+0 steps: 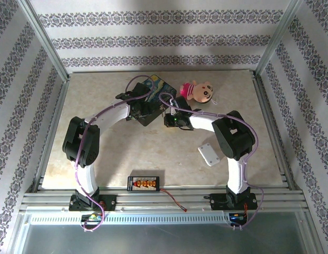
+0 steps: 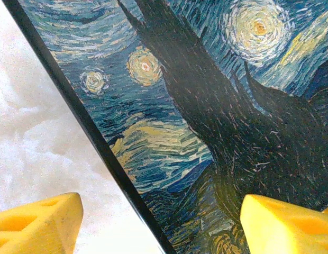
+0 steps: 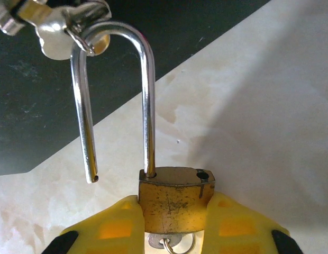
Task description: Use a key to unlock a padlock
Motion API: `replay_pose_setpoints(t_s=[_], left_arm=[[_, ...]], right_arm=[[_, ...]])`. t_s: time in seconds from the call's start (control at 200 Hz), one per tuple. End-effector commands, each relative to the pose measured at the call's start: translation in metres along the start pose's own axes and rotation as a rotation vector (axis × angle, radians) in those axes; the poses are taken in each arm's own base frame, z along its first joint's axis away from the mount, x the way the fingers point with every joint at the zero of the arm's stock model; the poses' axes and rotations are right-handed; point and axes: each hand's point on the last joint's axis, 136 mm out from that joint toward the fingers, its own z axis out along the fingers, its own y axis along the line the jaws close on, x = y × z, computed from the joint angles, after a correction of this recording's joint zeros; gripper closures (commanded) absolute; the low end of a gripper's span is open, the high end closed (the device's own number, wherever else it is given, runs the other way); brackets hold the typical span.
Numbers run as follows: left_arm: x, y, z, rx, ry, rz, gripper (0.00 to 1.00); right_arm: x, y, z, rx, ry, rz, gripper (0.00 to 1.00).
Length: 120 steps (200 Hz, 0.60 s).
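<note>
From above, the marbled tabletop (image 1: 127, 153) has open room through its middle and left. Along its near edge lie a black connector board (image 1: 144, 183) and a red-black wire (image 1: 174, 201); a white block (image 1: 209, 154) lies lower right of centre. At the far edge a pink plush doll (image 1: 199, 91) lies just right of a Starry Night print (image 1: 155, 87). Both arms bend inward to meet near that print, the left hand (image 1: 140, 109) at its lower edge and the right hand (image 1: 173, 120) just beside it. The padlock is too small to make out here.

In the left wrist view, the left hand (image 2: 161, 227) is spread wide. One yellow fingertip (image 2: 37, 225) hangs over bare tabletop and the other over the print, whose black edge (image 2: 84, 121) runs diagonally between them.

In the right wrist view, the right hand (image 3: 177, 214) pinches the padlock (image 3: 177, 197) by its brass sides at bottom centre, shackle (image 3: 148, 106) pointing up the frame. The shackle's free end is out of the body, its hole empty. The key (image 3: 165, 242) shows just under the body, between the yellow fingers (image 3: 119, 225). Spare keys (image 3: 53, 34) hang on a ring round the shackle, upper left, over a dark board (image 3: 26, 106).
</note>
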Motion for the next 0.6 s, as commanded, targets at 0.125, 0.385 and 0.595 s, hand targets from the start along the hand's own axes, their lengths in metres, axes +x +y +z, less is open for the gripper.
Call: replay_pose_setpoints(t_s=[0.125,0.385,0.595], left_arm=[[0.038,0.046,0.018,-0.142,0.145,0.01,0.22],[0.041,0.045,0.019,-0.129,0.151,0.006,0.22],[0.042,0.044,0.019,-0.121,0.154,0.004,0.22]], right_arm=[[-0.006,-0.009,0.01,0.001,-0.045,0.076,1.0],[-0.017,-0.007,0.002,0.003,-0.08,0.086,1.0],[-0.023,-0.003,-0.003,-0.031,-0.095,0.172,1.0]])
